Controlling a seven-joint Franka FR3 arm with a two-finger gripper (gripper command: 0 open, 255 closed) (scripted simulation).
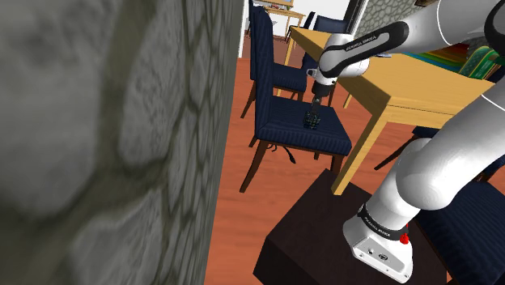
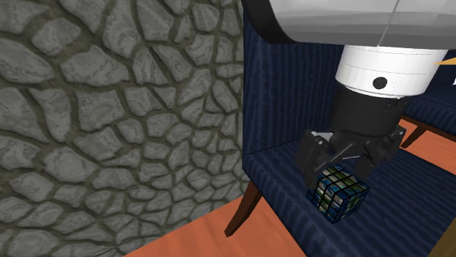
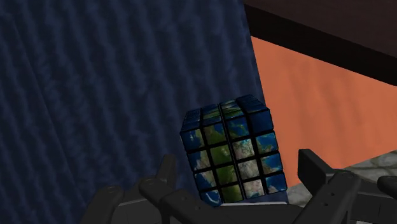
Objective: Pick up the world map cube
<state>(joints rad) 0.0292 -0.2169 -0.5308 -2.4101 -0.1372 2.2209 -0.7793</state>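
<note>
The world map cube point(image 3: 232, 153), with blue sea and green land on its tiles, sits on the dark blue chair seat point(image 3: 95, 95). My black gripper point(image 3: 238, 172) is open, with one finger on each side of the cube and a small gap between each finger and the cube. In the second exterior view the gripper point(image 2: 343, 164) hangs straight over the cube point(image 2: 337, 193), its fingertips level with the cube's top. From the shoulder view the cube point(image 1: 311, 122) is a small dark thing on the seat point(image 1: 291, 133) below the gripper point(image 1: 315, 109).
A grey stone wall point(image 1: 105, 146) stands close along the chair's side. A wooden table point(image 1: 405, 89) reaches over the far side of the chair, with more blue chairs point(image 1: 271, 73) behind. Below lies a reddish wooden floor point(image 1: 243, 210). The dark stand point(image 1: 324, 235) is in front.
</note>
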